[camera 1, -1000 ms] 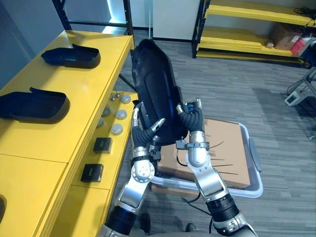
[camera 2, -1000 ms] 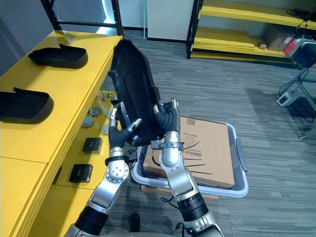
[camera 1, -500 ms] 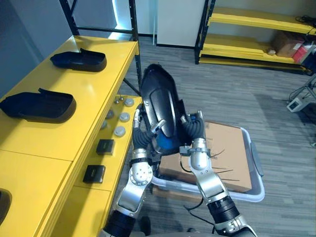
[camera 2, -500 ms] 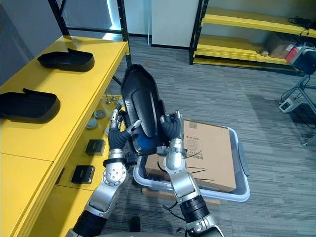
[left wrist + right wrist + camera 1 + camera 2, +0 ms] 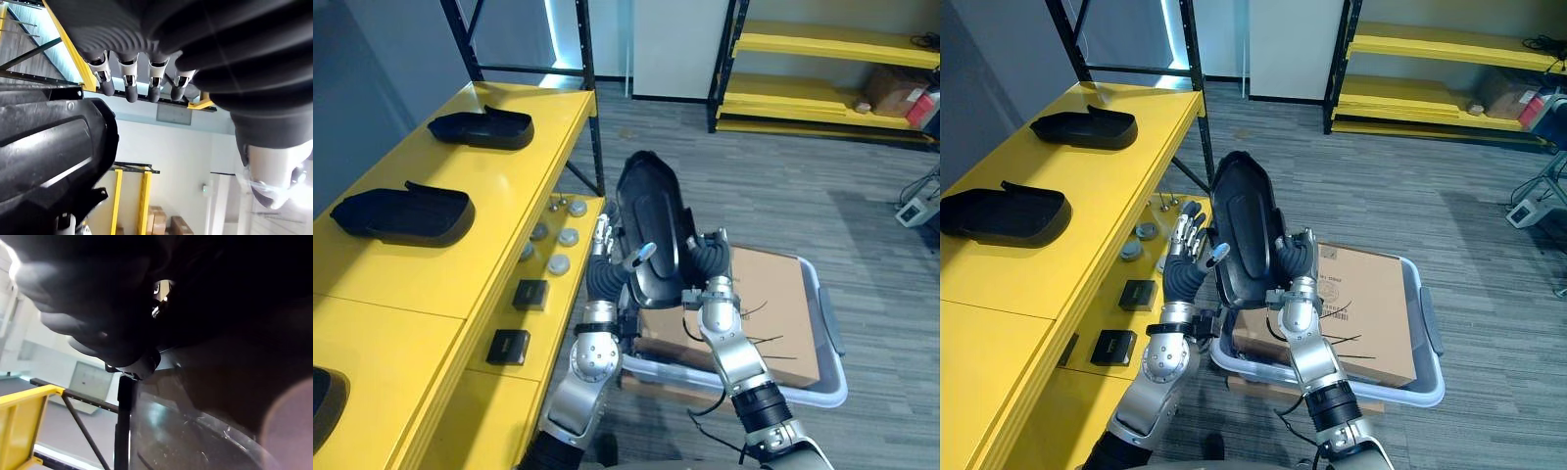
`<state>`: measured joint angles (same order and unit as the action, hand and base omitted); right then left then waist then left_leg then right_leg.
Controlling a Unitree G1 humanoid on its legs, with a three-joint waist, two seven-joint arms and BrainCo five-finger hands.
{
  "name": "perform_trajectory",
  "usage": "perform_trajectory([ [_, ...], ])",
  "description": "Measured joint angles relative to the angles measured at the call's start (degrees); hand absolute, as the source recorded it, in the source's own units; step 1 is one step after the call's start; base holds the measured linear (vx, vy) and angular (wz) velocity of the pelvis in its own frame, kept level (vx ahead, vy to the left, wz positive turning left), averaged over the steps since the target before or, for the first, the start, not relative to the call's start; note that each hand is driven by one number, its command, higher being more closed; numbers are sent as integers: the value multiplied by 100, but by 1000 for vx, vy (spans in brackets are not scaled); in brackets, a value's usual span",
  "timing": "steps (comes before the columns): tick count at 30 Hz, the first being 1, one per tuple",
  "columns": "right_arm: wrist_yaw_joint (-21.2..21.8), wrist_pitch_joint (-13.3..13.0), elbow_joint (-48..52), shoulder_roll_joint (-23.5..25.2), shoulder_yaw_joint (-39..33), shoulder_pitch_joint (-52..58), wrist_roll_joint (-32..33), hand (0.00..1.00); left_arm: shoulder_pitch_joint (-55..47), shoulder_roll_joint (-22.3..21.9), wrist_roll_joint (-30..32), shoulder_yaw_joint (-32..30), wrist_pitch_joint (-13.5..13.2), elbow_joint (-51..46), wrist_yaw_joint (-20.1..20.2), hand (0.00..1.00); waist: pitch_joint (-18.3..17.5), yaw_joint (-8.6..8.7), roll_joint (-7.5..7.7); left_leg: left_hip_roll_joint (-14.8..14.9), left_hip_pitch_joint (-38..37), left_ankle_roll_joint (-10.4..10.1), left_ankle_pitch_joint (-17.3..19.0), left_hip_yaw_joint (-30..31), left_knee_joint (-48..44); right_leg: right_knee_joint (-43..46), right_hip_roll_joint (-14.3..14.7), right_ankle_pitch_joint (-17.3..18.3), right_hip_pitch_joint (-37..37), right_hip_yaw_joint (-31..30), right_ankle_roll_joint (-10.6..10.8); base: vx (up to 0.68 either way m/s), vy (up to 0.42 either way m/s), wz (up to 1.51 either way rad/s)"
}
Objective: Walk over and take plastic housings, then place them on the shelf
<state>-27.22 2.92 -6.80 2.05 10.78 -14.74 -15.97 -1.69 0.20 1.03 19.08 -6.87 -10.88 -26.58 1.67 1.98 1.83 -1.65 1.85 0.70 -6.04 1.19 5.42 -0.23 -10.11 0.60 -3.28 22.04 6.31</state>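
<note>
A long black plastic housing (image 5: 651, 230) stands upright between my two hands, over the gap between the yellow shelf (image 5: 480, 245) and a tote. My left hand (image 5: 1185, 245) is at its left side with fingers straight and spread, the thumb also clear of the housing. In the left wrist view those fingers (image 5: 129, 83) point away from the housing (image 5: 49, 152). My right hand (image 5: 710, 264) grips the housing's right edge from behind. Three more black housings (image 5: 406, 211) (image 5: 481, 127) lie on the shelf top.
A cardboard box (image 5: 764, 304) sits in a grey tote (image 5: 832, 338) on the floor under my right arm. Small black boxes (image 5: 530, 294) and round silver discs (image 5: 558, 240) lie on the lower ledge. A black upright (image 5: 589, 108) stands at the shelf's corner. Yellow racks (image 5: 832, 49) line the back.
The left hand's fingers have come off the housing and straightened; the housing has sunk lower and is now held by the right hand. The whole picture has shifted, so the camera moved.
</note>
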Motion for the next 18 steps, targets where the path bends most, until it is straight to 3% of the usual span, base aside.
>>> perform_trajectory([
  [9,179,-185,739,131,282,109,13,100,3,-10,386,-412,400,67,-371,0,-7,6,13,31,-32,-6,5,-135,5,-8,11,-10,14,-97,-8,6,1,-5],
  [18,505,-270,834,91,904,213,246,100,69,-16,427,-316,603,500,-354,0,-15,26,26,70,-41,-10,7,-250,15,-27,43,-33,58,-210,-23,-8,-2,-6],
])
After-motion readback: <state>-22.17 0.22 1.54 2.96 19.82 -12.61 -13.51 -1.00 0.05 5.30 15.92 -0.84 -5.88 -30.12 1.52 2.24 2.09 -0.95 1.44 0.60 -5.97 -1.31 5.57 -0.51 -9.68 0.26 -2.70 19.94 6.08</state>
